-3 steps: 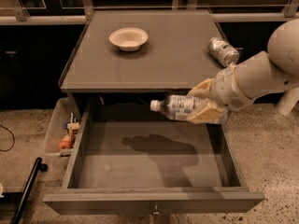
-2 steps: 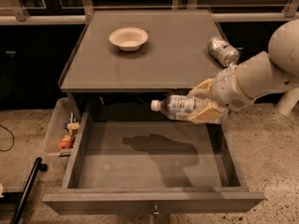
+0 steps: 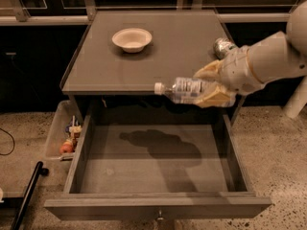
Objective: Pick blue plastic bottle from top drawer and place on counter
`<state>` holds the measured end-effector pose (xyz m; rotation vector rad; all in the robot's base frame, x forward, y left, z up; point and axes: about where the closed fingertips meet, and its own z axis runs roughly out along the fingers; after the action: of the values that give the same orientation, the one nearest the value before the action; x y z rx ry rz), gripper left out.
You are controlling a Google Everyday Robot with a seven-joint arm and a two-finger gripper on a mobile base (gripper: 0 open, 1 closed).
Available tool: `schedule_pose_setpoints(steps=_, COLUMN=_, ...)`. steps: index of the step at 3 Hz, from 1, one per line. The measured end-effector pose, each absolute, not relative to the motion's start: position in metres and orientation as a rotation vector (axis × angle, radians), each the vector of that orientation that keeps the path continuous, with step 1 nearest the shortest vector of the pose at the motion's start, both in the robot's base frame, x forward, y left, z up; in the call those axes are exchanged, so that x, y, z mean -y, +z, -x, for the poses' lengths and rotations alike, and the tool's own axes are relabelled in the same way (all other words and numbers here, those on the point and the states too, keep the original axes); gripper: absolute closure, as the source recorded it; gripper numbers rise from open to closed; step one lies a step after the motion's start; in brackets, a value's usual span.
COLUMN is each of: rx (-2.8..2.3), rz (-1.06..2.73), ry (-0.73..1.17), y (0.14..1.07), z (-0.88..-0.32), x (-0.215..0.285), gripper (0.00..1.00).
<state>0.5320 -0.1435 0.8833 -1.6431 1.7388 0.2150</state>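
The cabinet stands on a speckled floor (image 3: 278, 143) against dark panelling. The tool (image 3: 202, 87) hangs in the air over the rear of the open top drawer (image 3: 158, 206), just in front of the table's front edge and toward its right side. Its two tan fingers (image 3: 217, 97) pinch the blue plastic bottle (image 3: 186, 87), one above it and one below. The bottle lies roughly level with its white cap pointing left, clear of both the drawer and the table (image 3: 177, 56). Its shadow falls on the grey drawer floor. A small knob (image 3: 159, 219) sits at the drawer's front centre. On the table, a pale bowl (image 3: 132, 38) stands at the rear left and a silver can (image 3: 222, 46) lies at the right edge, behind the arm. A narrow tray (image 3: 56, 137) of small colourful items lies just beside the drawer's left wall.
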Motion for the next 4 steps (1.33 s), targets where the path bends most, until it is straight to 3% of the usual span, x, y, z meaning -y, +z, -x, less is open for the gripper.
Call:
schedule_pose_setpoints(steps=2, rx=-1.452, rz=1.637, ry=0.166, y=0.957, z=-0.613, x=0.131, gripper=1.00)
schedule_pose_setpoints(steps=4, rx=-1.422, rz=1.629, ry=0.296, y=0.947, z=-0.684, x=0.104, gripper=1.00)
